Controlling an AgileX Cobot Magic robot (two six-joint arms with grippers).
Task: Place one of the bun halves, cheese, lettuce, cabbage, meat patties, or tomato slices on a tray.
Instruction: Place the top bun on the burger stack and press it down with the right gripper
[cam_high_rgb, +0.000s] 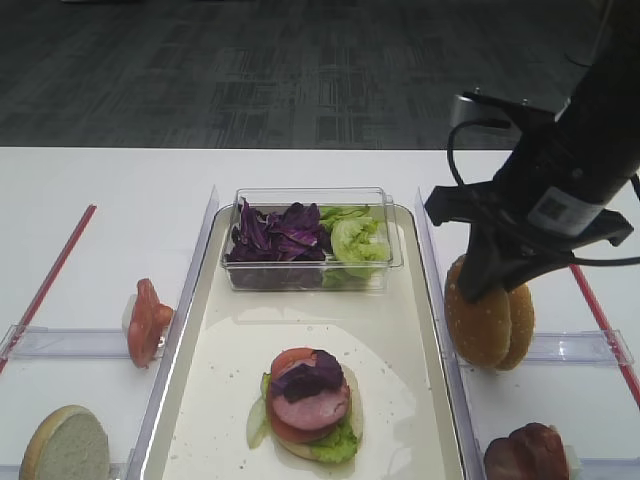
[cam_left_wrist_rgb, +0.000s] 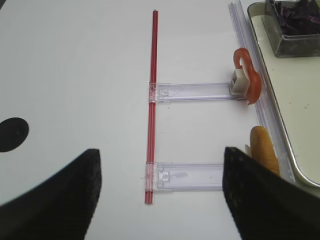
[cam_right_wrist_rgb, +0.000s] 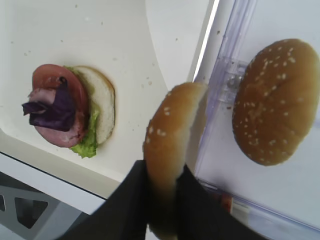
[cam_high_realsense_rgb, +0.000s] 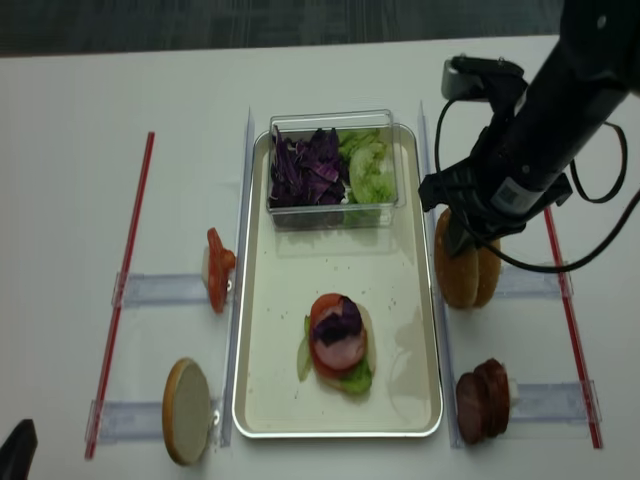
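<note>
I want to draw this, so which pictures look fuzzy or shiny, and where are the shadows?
In the right wrist view the near bun half and the dark right gripper pinching it are soft and blurry; the stack on the tray is clearer. In the left wrist view the big dark fingers are blurred. In the exterior high view the tray shows a pale shiny patch, shadows faint.

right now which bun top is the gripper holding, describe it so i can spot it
Start at the long cream-white tray and look just past its right rim, where two sesame-speckled golden-brown bun tops stand on edge together. The one nearer the tray is pinched by the black right gripper; its neighbour is not gripped.
</note>
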